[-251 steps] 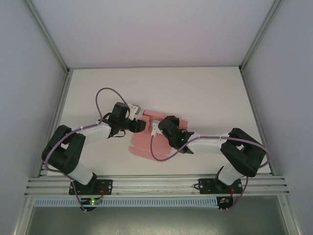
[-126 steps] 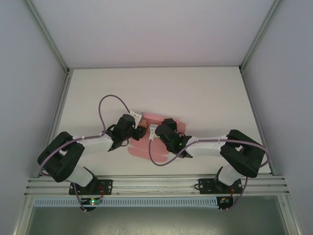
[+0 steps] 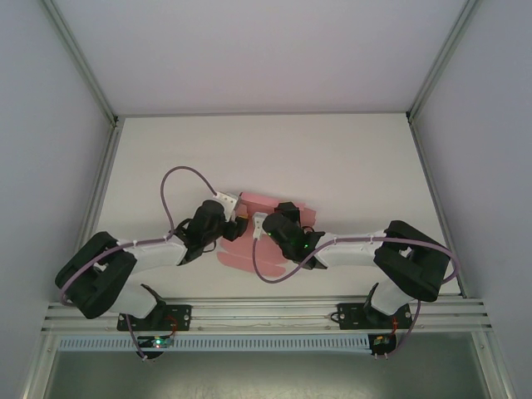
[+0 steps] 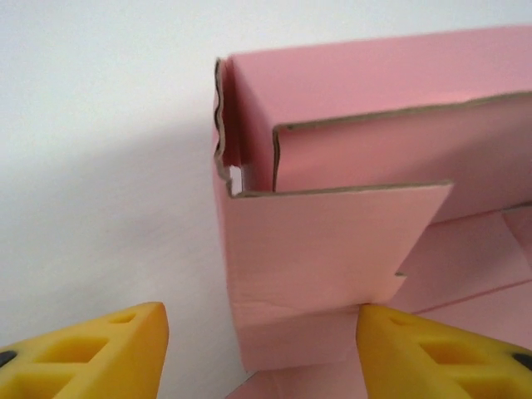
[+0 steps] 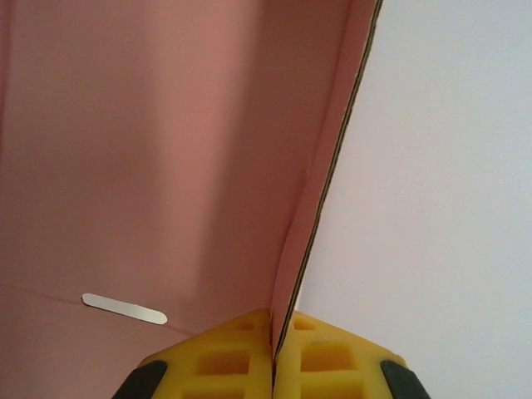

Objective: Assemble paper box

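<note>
On the left, the left tool [image 4: 262, 349] is close to the paper box [image 4: 374, 91], which sits in the middle of the table [image 3: 332, 158]. Its yellow fingers [image 4: 100, 345] stand open on both sides of a raised end flap [image 4: 324, 249]. On the right, the right tool [image 5: 273, 341] stays pinched tight on a thin side wall [image 5: 320, 141], so I think this corner gets folded next and the box is only half made.
</note>
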Controlling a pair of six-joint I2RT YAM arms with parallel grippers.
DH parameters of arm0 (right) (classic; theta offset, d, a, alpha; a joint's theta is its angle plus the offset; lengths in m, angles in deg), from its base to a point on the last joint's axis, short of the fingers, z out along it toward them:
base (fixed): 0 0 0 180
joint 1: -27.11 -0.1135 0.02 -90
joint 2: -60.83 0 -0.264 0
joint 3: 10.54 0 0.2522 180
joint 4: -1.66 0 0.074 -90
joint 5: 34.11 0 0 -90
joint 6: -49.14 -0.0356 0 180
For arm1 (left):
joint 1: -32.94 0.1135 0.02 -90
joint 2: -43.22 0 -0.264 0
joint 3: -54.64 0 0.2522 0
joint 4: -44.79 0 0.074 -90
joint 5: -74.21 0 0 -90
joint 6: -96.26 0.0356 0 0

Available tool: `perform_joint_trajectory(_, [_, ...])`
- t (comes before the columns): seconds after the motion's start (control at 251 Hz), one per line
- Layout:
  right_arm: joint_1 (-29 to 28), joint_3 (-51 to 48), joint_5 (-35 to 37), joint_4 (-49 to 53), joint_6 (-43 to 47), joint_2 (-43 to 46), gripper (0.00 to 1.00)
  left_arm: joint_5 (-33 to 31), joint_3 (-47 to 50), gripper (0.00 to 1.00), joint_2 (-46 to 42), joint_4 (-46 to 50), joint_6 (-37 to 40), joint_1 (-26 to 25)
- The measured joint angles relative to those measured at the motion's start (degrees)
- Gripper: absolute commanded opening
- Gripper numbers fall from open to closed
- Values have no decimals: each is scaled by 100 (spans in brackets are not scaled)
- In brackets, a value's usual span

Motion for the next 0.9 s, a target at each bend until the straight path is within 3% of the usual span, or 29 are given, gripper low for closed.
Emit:
perform_joint_trajectory(0.331, [81, 0, -87, 90, -79, 0, 0, -181, -153, 59, -1141, 1147, -507, 105])
perform_joint_trajectory(0.563, [140, 2, -155, 136, -107, 2, 0, -267, -153, 55, -1231, 1534, -1209, 916])
perform_joint_trajectory(0.898, [140, 2, -146, 179, -107, 2, 0, 1687, -280, 43, 212, 640, -1058, 1104])
